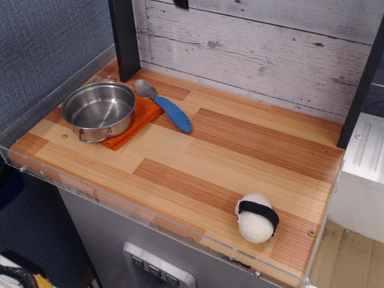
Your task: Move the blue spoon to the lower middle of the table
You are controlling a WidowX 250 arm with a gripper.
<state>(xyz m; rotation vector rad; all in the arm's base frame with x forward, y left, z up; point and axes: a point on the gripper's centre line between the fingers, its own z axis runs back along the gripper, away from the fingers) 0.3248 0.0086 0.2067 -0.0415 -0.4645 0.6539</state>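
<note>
The blue spoon [168, 108] lies at the back left of the table [240, 162]. Its silver bowl [144, 89] points to the back. Its ribbed blue handle runs toward the middle, partly over the edge of the orange cloth. Only a small black tip of my gripper [180, 3] shows at the top edge, high above the spoon and well apart from it. The rest of the gripper is out of view, so I cannot tell how its jaws stand.
A steel pot [99, 110] stands on an orange cloth [139, 117] at the left, beside the spoon. A white ball with a black band [257, 217] lies at the front right. A black post [124, 37] stands at the back left. A clear rim [150, 217] edges the table.
</note>
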